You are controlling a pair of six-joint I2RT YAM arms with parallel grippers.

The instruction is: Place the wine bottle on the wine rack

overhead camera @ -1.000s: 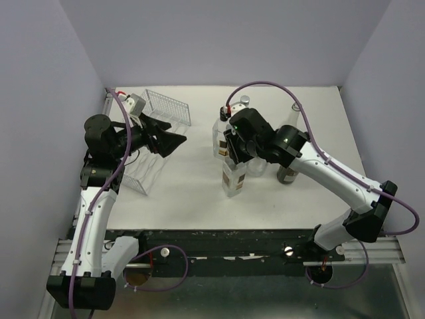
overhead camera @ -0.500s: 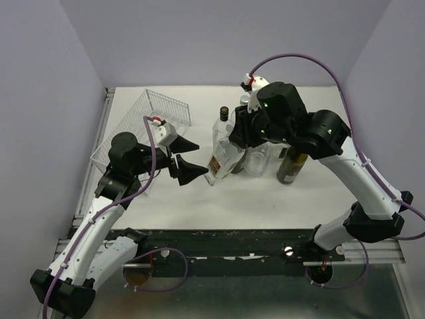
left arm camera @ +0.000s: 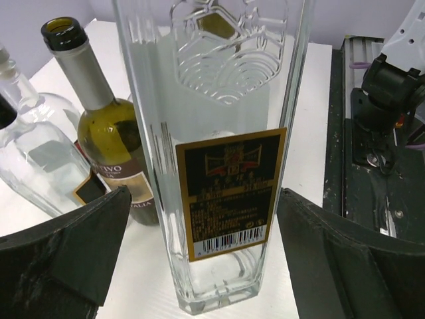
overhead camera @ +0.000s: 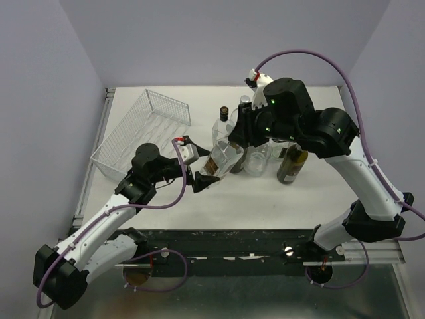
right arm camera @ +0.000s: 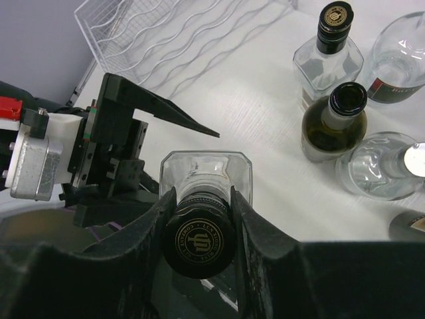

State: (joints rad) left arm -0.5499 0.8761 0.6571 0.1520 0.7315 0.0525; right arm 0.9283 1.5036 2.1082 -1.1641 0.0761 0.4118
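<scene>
The right hand is clamped on the neck of the wine bottle, a clear, square-sided bottle with a black-and-gold label. In the overhead view the bottle leans, with its top under the right hand and its base swung out toward the left hand. The left hand is spread wide, one finger on each side of the bottle's lower body.

The left wrist view adds what the overhead one cannot. Both fingers stand clear of the glass, with tabletop showing in the gaps. The label carries a barcode and faces this camera. Behind the wine bottle stands a green bottle with an open dark mouth. This view does not settle whether the wine bottle's base touches the tabletop.

The right wrist view looks straight down the bottle. Its black cap sits between the two fingers, which press the neck just below it, and the left hand's black fingers are beyond the bottle's shoulders. Only here are the neighbours' tops plain. A black-capped bottle and the green bottle stand just beside the wine bottle on the side away from the left hand.

The wine rack lies well apart from the wine bottle, beyond the left hand, with its wavy cradles bare.
</scene>
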